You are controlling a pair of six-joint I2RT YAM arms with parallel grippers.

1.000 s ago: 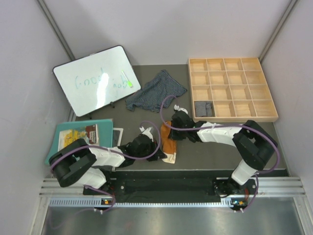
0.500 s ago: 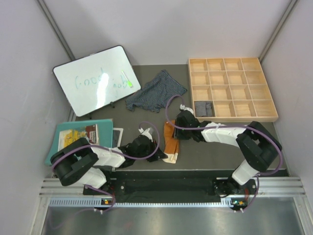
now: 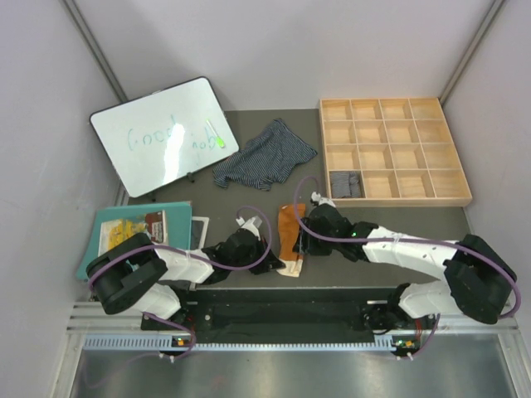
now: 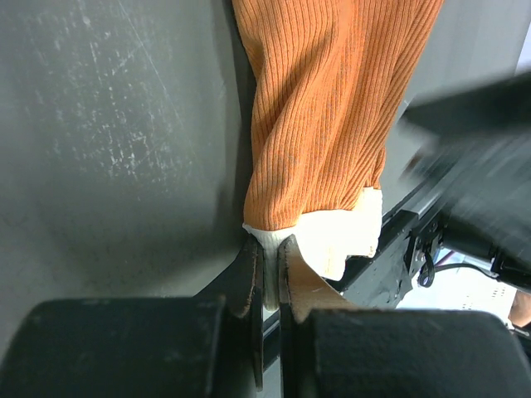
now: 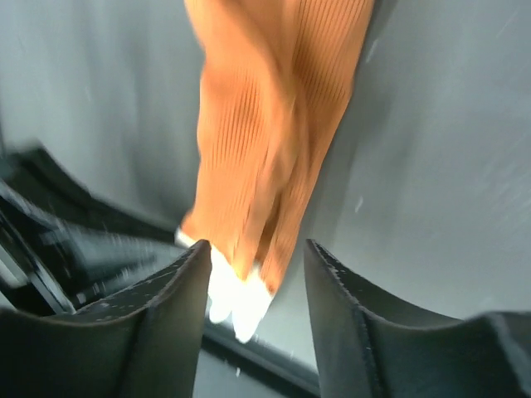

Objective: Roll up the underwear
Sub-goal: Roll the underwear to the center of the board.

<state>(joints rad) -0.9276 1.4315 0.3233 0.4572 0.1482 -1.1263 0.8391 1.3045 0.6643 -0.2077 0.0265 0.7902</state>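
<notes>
The rust-orange underwear (image 3: 289,230) lies as a narrow folded strip near the table's front edge, cream waistband (image 4: 342,235) toward me. My left gripper (image 3: 274,260) (image 4: 270,269) is shut on the waistband's corner. The right gripper (image 3: 304,239) (image 5: 257,253) hovers open just beside and above the orange cloth (image 5: 265,141), nothing between its fingers. The dark navy striped underwear (image 3: 265,155) lies spread out at the back centre. A grey rolled pair (image 3: 345,183) sits in a front-left compartment of the wooden tray (image 3: 452,197).
A whiteboard (image 3: 162,135) leans at the back left. A teal mat (image 3: 104,217) with a booklet lies at the left. The wooden tray with several compartments fills the back right. The black mounting rail (image 3: 290,311) runs along the front edge.
The right gripper has opened and let go of the orange underwear's far end, then drawn back toward the front. The cloth lies about as wide as before. The left gripper has kept its hold.
</notes>
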